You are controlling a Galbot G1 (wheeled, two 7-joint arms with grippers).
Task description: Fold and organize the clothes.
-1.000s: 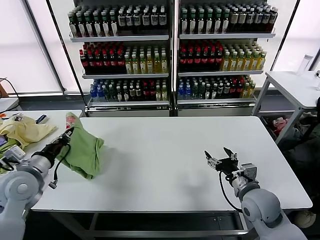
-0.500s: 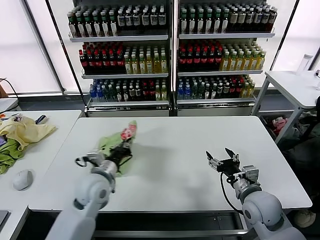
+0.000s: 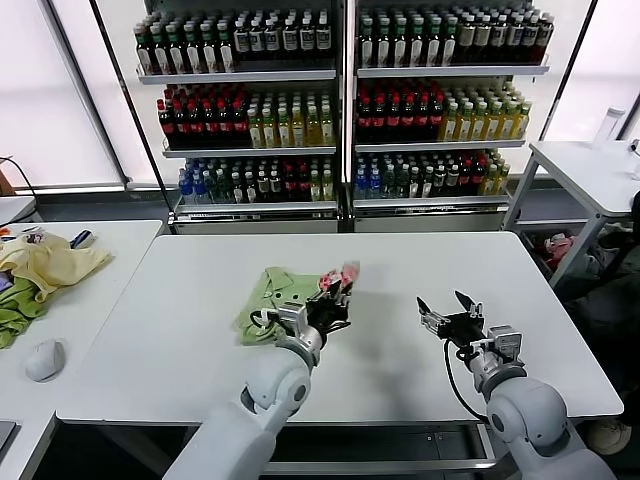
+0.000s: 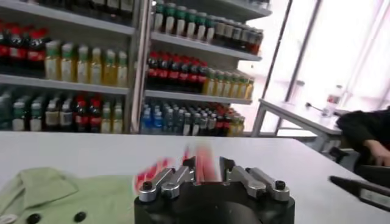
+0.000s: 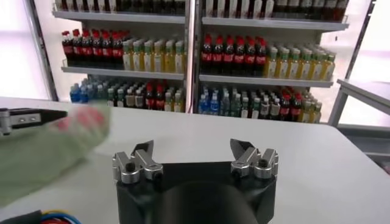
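Observation:
A light-green collared shirt [image 3: 268, 297] with a red-and-pink printed patch [image 3: 337, 277] lies bunched on the white table [image 3: 400, 262], left of the middle. My left gripper [image 3: 335, 293] is opening at the shirt's patch and letting go of that end above the table. In the left wrist view the collar and dark buttons [image 4: 36, 192] show beside my left gripper [image 4: 205, 170], with pink cloth between the fingers. My right gripper [image 3: 447, 312] is open and empty over the table's right part; in the right wrist view [image 5: 192, 152] the shirt [image 5: 42, 152] shows off to one side.
A side table at the left [image 3: 100, 290] holds a yellow garment [image 3: 50, 262], a green garment [image 3: 15, 320] and a white mouse [image 3: 45, 358]. Shelves of bottles [image 3: 340, 100] stand behind. Another white table [image 3: 590, 170] is at the far right.
My left gripper has carried the green shirt from the table's left edge rightward toward the middle. The right gripper has stayed in place, open.

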